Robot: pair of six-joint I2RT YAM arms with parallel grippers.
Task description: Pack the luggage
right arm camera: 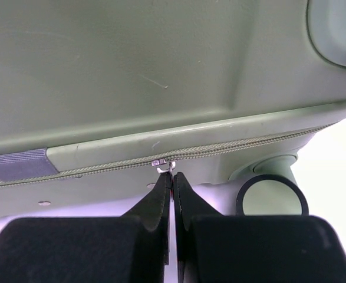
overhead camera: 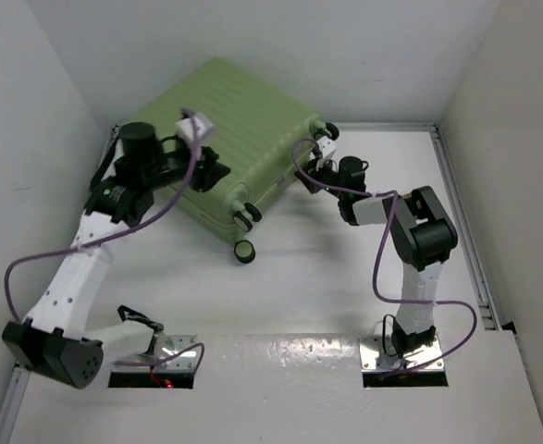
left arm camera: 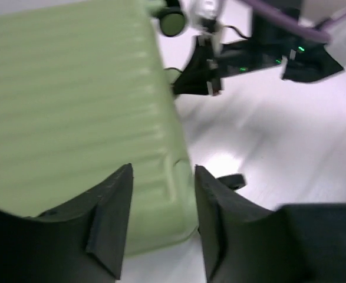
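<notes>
**A:** Where do we find the luggage [overhead camera: 243,139]?

**B:** We see it closed and lying flat, ribbed pale green shell up, on the white table [overhead camera: 299,277]. It sits toward the far left corner with its wheeled end turned to the arms. One black wheel [overhead camera: 244,251] is the part nearest us.

**A:** And the left gripper [left arm camera: 161,203]?

**B:** We see it released. Its black fingers [left arm camera: 111,209] stand spread, and in the left wrist view the shell's rounded edge shows between them. We cannot tell whether either finger touches the shell.

**A:** What do we make of the right gripper [right arm camera: 172,186]?

**B:** We call it clenched. In the right wrist view its tips press together just under the zipper [right arm camera: 249,143] that runs along the luggage's side. The small metal zipper pull [right arm camera: 164,165] goes in between the tips, so we read it as grasping that pull.

**A:** Do we see anything beside it?

**B:** Another wheel [right arm camera: 272,194] sits just to the right. A grey fabric tab [right arm camera: 19,165] lies on the seam well to the left.
</notes>
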